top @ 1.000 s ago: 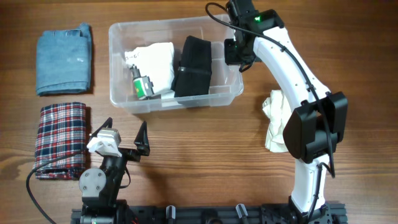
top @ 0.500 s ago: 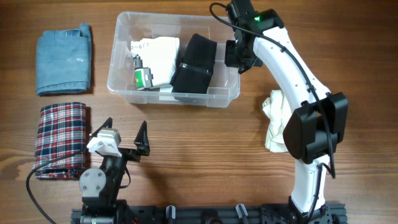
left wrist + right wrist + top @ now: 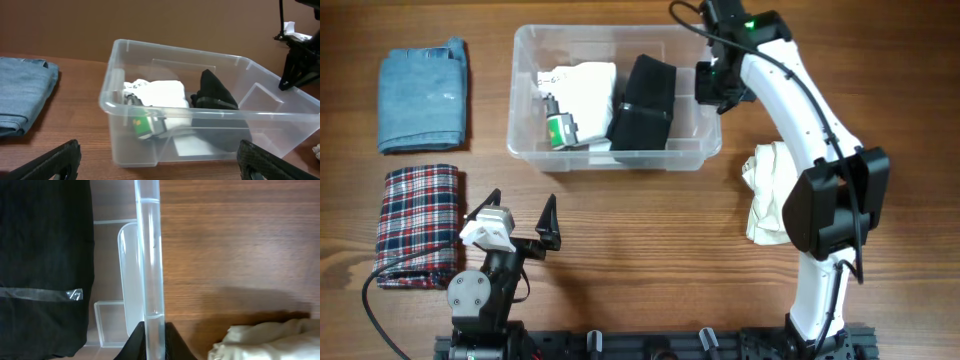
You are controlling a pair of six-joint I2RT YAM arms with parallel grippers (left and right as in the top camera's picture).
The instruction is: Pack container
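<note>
The container [image 3: 616, 162] sits far-centre on the table [image 3: 650, 250], its right wall clamped in the right gripper's [image 3: 153, 339] jaws. Inside are one white bundle [image 3: 585, 88], one black bundle [image 3: 645, 100] and one small green-labelled item [image 3: 558, 128], too unclear to identify. One cream cloth [image 3: 765, 195] on the right is partly hidden by the right arm [image 3: 800, 110]. At the left lie one denim fold [image 3: 423, 95] and one plaid fold [image 3: 415, 225]. The left gripper [image 3: 518, 215] is near, its jaws wide apart.

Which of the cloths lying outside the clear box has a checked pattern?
The plaid cloth beside the left tool: red, white and navy checks. The denim cloth is plain blue; the crumpled cloth on the right is plain cream.
</note>
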